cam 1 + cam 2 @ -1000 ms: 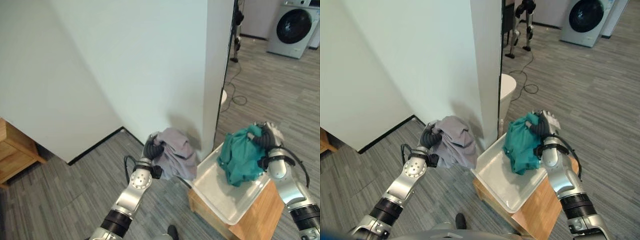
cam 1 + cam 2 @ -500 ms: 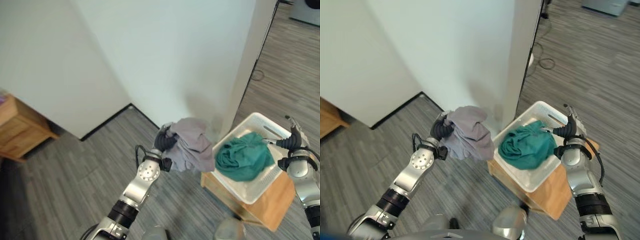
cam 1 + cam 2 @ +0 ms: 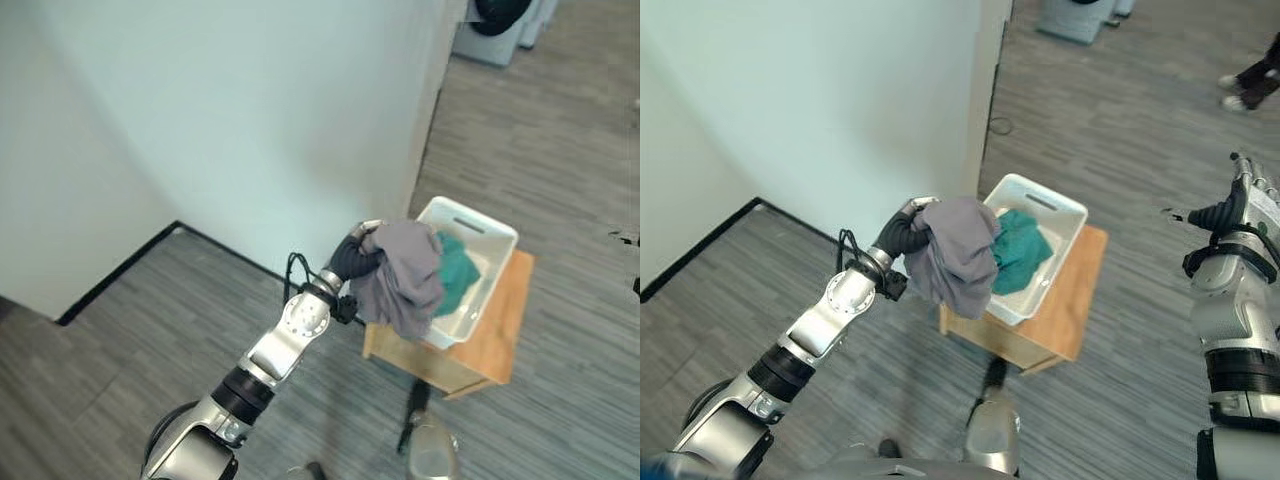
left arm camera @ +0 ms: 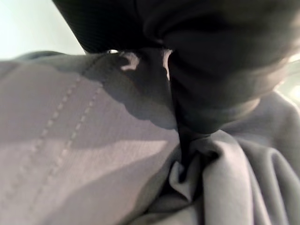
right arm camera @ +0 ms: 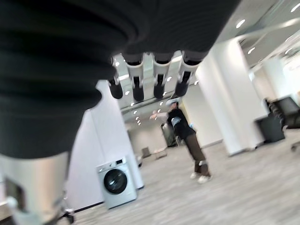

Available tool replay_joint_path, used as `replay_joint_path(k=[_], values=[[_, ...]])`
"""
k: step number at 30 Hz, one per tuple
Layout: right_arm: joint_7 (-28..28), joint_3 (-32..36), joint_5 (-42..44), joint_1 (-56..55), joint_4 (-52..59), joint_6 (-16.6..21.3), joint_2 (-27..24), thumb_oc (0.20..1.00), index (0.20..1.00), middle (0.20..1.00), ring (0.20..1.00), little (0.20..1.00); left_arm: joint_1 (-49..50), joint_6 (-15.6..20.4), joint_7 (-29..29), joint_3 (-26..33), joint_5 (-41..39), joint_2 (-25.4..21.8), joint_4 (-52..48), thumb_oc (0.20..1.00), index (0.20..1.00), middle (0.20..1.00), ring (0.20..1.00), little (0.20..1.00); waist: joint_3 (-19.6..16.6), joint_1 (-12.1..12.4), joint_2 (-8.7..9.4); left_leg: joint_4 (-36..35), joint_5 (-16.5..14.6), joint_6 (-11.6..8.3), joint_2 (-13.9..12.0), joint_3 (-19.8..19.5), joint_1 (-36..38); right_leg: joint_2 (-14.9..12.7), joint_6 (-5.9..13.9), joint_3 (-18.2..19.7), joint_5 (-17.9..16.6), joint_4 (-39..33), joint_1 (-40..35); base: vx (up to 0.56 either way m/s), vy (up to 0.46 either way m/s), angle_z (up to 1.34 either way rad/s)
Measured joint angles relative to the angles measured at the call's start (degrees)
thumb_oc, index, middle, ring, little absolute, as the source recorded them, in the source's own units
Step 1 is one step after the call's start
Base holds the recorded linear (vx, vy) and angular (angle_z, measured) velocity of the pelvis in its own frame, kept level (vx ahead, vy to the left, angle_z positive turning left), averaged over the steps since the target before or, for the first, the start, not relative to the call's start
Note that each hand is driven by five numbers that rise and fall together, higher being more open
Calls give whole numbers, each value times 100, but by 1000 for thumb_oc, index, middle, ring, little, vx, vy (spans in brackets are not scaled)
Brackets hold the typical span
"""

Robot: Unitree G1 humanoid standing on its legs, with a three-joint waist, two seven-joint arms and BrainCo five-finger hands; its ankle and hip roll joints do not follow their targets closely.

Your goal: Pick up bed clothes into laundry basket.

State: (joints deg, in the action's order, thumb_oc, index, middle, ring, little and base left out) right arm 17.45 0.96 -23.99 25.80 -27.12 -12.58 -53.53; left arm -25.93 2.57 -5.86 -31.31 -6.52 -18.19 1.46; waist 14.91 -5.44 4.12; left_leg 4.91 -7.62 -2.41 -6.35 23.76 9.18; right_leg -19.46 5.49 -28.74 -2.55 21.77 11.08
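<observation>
Left hand [image 3: 902,236] clenched on grey garment [image 3: 958,256], held over near-left rim of white laundry basket [image 3: 1064,213] on wooden stand [image 3: 1072,315], teal cloth [image 3: 1021,249] inside, right hand [image 3: 1244,204] raised aside, fingers [image 5: 158,78] straight.

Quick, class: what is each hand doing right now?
Left hand: shut on the grey garment, held beside the white basket.
Right hand: open, holding nothing, raised well away from the basket.
</observation>
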Motion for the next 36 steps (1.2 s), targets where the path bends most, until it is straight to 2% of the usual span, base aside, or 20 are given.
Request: replay_joint_path(k=[1,3,4,5,6,7,9,11,12,13,16,17,18,20,21,22,23,24,28,36], values=[[-42,-261,-96,287,-100,14,-208,1000,1000,1000,1000,1000,-71,1,13,-78,-3,-16,-177,200,200,200,200,200,-31,105,-1,-90,83,-58,-59,79,132,-36,74,-64,351,632,-150,-247,1,-46],[-137,-1424,-279,1518,-796,44,-611,1000,1000,1000,1000,1000,-371,26,-10,-206,-6,0,-253,200,200,200,200,200,-179,499,-30,-45,148,-142,-237,553,249,-164,-3,-223,1250,1315,-354,-133,-53,-88],[-172,-1677,-330,1746,-824,61,-751,1000,1000,1000,1000,1000,-438,65,-9,-262,-4,27,-294,200,200,200,200,200,-316,666,-17,-28,169,-183,-242,648,249,-102,1,-384,1317,869,-537,-107,-87,-106],[-206,-1938,-421,2301,-772,128,-670,1000,1000,1000,1000,1000,-518,126,-61,-239,26,21,-293,200,200,200,200,200,-355,714,-120,36,251,-96,-400,709,179,466,-329,-263,1246,101,-695,-90,-78,-103],[-242,-2134,-452,2501,-792,131,-619,1000,1000,1000,1000,1000,-617,113,-60,-285,58,18,-201,200,200,200,200,200,-371,786,-95,-21,290,-37,-439,697,142,691,-442,-95,1044,-309,-750,-62,-122,-117],[-308,-2185,-474,2592,-712,167,-576,1000,1000,1000,1000,1000,-811,100,-55,-346,110,59,-37,200,200,200,200,200,-450,832,-72,-315,289,-44,-349,728,97,925,-539,90,735,-877,-795,-15,-88,-90],[-358,-2160,-468,2609,-695,170,-570,1000,1000,1000,1000,1000,-957,105,-105,-322,307,223,251,200,200,200,200,200,-484,691,-81,-738,375,-72,-265,779,102,1171,-561,118,450,-1408,-949,23,-58,-54],[-395,-2172,-468,2594,-690,159,-513,1000,1000,1000,1000,1000,-1011,41,-205,-283,528,402,695,200,200,200,200,200,-603,530,-294,-838,568,-39,-377,826,109,1495,-560,212,350,-1766,-1048,47,-36,-49],[-413,-2170,-468,2572,-681,154,-452,1000,1000,1000,1000,1000,-1017,22,-249,-256,618,443,854,200,200,200,200,200,-616,461,-316,-833,675,-67,-430,849,134,1518,-547,257,350,-1766,-1051,53,-23,-30],[-452,-2165,-464,2428,-386,122,-380,1000,1000,1000,1000,1000,-1090,-107,-376,-220,1004,470,1277,200,200,200,200,200,-665,123,-403,-835,748,-205,-420,848,124,1511,-484,230,300,-1836,-1068,41,-19,-15],[-555,-2148,-444,2340,-203,129,-383,1000,1000,1000,1000,1000,-1254,-268,-520,-207,1465,409,1587,200,200,200,200,200,-685,-142,-502,-860,751,-227,-293,855,110,1517,-415,321,91,-2020,-1051,55,61,-9],[-598,-2155,-410,2342,-90,126,-332,1000,1000,1000,1000,1000,-1314,-271,-586,-181,1605,374,1741,200,200,200,200,200,-699,-180,-534,-855,749,-226,-259,837,103,1517,-402,400,50,-2076,-1031,20,90,-38],[-609,-2173,-331,2379,204,165,-170,1000,1000,1000,1000,1000,-1477,-285,-725,-229,1769,189,2090,200,200,200,200,200,-696,-167,-586,-792,731,-202,-169,623,77,1554,-407,670,-35,-2172,-998,29,93,-71],[-606,-2233,-97,2438,652,269,0,1000,1000,1000,1000,1000,-1899,-384,-775,-491,2061,-158,2632,200,200,200,200,200,-634,140,-462,-347,631,-130,-88,-205,-169,1393,-533,1103,-298,-2384,-916,4,37,-105],[-602,-2244,-42,2475,797,389,15,1000,1000,1000,1000,1000,-1953,-458,-775,-477,2145,-269,2644,200,200,200,200,200,-639,128,-508,-467,593,-213,-120,-374,-253,1368,-476,1118,-369,-2566,-914,9,73,-51],[-594,-2242,-9,2475,836,421,2,1000,1000,1000,1000,1000,-2010,-466,-775,-469,2161,-302,2644,200,200,200,200,200,-651,44,-612,-694,615,-215,-177,-407,-296,1384,-391,1024,-452,-2652,-929,11,84,23],[-596,-2129,187,2444,894,386,-24,1000,1000,1000,1000,1000,-2236,-447,-736,-508,2384,-378,2642,200,200,200,200,200,-608,-81,-770,-872,652,-239,-429,-293,-483,1439,-328,878,-512,-2746,-962,27,45,45],[-593,-1975,282,2354,1054,388,-23,1000,1000,1000,1000,1000,-2370,-440,-715,-506,2534,-449,2623,200,200,200,200,200,-598,-99,-817,-841,857,-394,-446,-215,-491,1428,-288,831,-538,-2746,-924,49,34,34],[-540,-1606,419,2079,1461,507,-65,1000,1000,1000,1000,1000,-2458,-440,-655,-394,2924,-678,2350,200,200,200,200,200,-518,-75,-672,-1014,920,-373,-146,-215,-427,1127,-65,774,-602,-2748,-933,37,42,14],[-507,-1530,427,2084,1552,569,-64,1000,1000,1000,1000,1000,-2477,-486,-642,-444,3256,-694,2877,200,200,200,200,200,-344,-40,-428,-1014,884,-302,15,-109,-723,1000,-4,740,-796,-2742,-575,-93,60,-3]])
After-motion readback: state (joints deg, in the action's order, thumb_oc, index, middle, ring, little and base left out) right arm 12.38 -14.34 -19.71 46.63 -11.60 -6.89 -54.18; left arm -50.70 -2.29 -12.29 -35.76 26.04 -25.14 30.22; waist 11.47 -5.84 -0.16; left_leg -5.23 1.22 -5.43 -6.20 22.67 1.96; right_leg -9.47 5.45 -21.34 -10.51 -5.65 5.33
